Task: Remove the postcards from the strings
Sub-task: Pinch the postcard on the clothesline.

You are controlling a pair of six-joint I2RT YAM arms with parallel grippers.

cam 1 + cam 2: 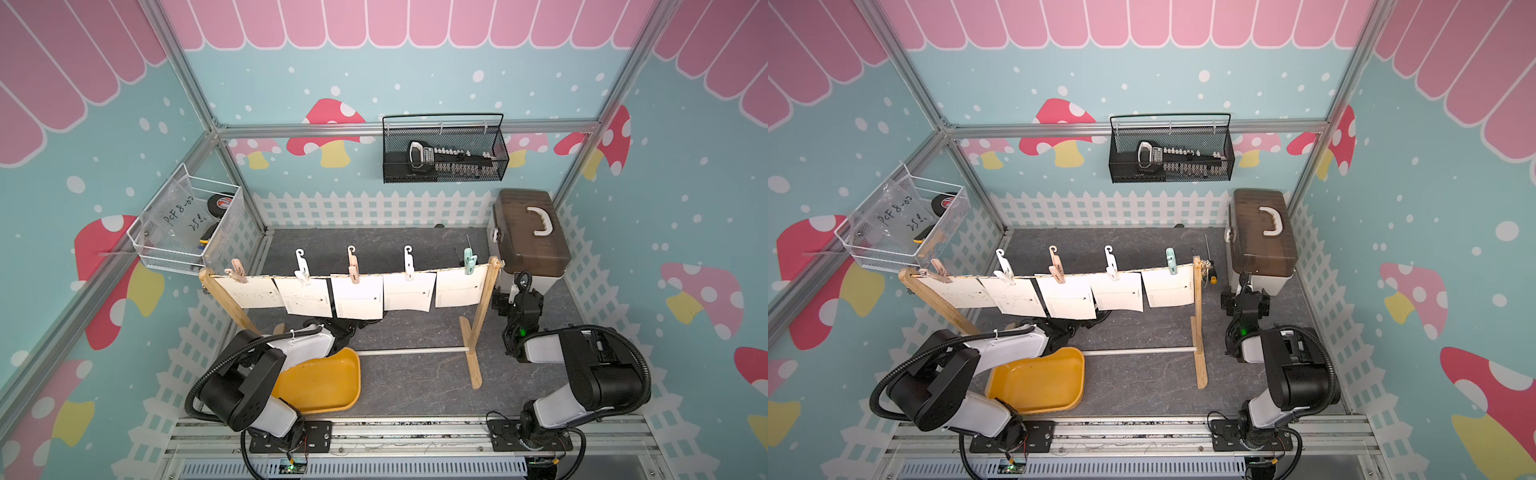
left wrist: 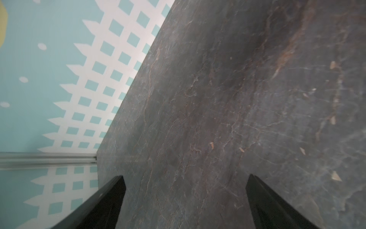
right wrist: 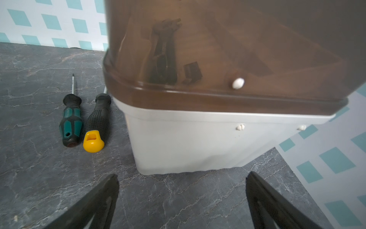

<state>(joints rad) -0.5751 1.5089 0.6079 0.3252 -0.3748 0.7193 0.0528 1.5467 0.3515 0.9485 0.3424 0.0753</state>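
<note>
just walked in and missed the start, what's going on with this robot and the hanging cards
A two-armed robot is set to take postcards off a string, but none is off yet. All five hang between two wooden posts, each pinned by a clothespin. Neither arm handles anything: the left gripper is open, low over the table, and the right gripper is open, facing a storage box beside two screwdrivers. A yellow tray sits by the left arm.
</note>
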